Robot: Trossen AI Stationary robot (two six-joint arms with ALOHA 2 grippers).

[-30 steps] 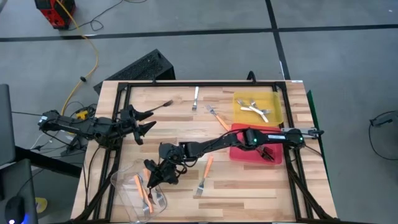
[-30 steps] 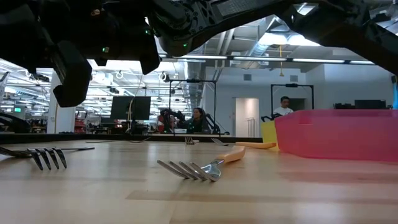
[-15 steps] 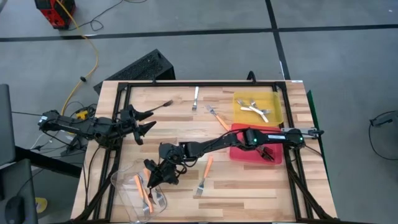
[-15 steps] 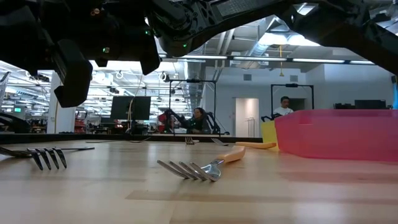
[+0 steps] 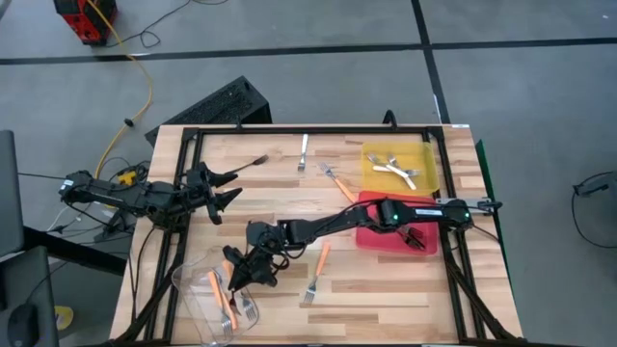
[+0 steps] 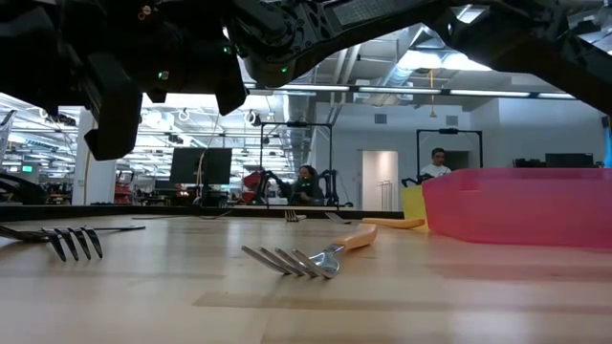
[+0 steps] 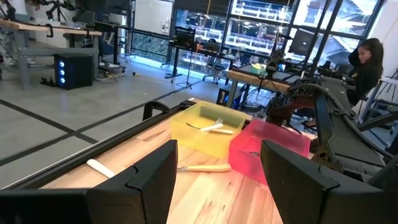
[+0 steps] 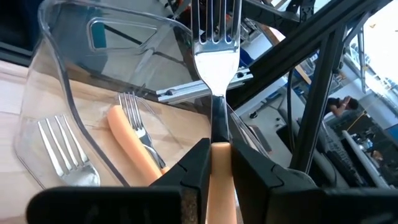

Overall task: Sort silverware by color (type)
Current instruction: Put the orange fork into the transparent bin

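Observation:
My right gripper [image 5: 241,273] reaches across the table to the near left and is shut on an orange-handled fork [image 8: 216,74]. The fork's metal tines stick out toward the open mouth of the clear tub [image 5: 214,301], which stands upright. Inside the tub lie other orange-handled forks [image 8: 134,146]. My left gripper [image 5: 224,188] waits open over the table's left edge, level, with nothing between its fingers [image 7: 217,162]. Loose forks lie flat on the wood: a black one [image 5: 253,164], a white one [image 5: 303,152] and orange ones [image 5: 337,181] [image 5: 316,270]. My right gripper pinches the fork's orange handle [image 8: 219,163] between its two fingers, just behind the metal neck. The fork lies along the fingers, tines forward beyond the fingertips. The fingers come nearly level from the table's right side. The fork is held clear, at the tub's rim [image 8: 155,25].
A yellow tray [image 5: 424,154] with white-handled forks stands at the far right. A red tray [image 5: 371,236] with dark forks stands just nearer, partly under my right arm. In the low view an orange fork [image 6: 316,256] and a black fork [image 6: 57,239] lie on the near table.
My right gripper has rolled a little about its own pointing line with the fork and has otherwise stayed in place.

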